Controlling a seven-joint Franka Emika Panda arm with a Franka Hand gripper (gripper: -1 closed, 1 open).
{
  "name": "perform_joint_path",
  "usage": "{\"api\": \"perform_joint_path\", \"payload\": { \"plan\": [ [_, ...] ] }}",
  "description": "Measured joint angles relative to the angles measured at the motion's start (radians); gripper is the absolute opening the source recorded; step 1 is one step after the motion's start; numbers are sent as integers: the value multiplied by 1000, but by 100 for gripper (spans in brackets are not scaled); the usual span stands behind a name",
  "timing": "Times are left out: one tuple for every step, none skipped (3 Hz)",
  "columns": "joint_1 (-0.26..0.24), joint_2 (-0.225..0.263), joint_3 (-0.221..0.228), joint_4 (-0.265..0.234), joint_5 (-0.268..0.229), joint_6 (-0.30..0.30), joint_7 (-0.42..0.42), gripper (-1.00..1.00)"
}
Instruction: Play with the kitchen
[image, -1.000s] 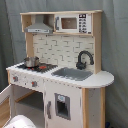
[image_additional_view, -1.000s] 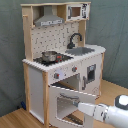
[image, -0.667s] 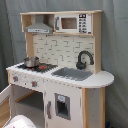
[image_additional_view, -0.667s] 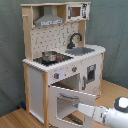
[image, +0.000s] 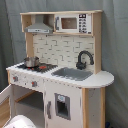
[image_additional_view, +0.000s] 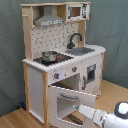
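Your arm (image_additional_view: 107, 117) cut off by the second exterior view's lower right edge, your pincer (image_additional_view: 76, 106) too blurred against the oven door (image_additional_view: 62, 103) to read, kitchen (image: 60, 70) base cropped in the first exterior view.

the kitchen (image: 65, 75) is white with light-wood sides, a dash-patterned white backboard (image: 62, 50), grey hood (image: 40, 26), black faucet (image: 84, 59), grey sink (image: 72, 74) and silver pot (image: 31, 61), against a grey-green curtain (image_additional_view: 112, 25).
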Motion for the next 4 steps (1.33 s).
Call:
{"api": "perform_joint_path", "payload": {
  "plan": [
    [4,0,22,0,-18,-52,105,100],
    [10,2,33,0,-20,-119,205,100],
    [13,7,33,0,-20,-181,282,100],
    [12,14,37,0,-20,-253,367,100]
  ]
}}
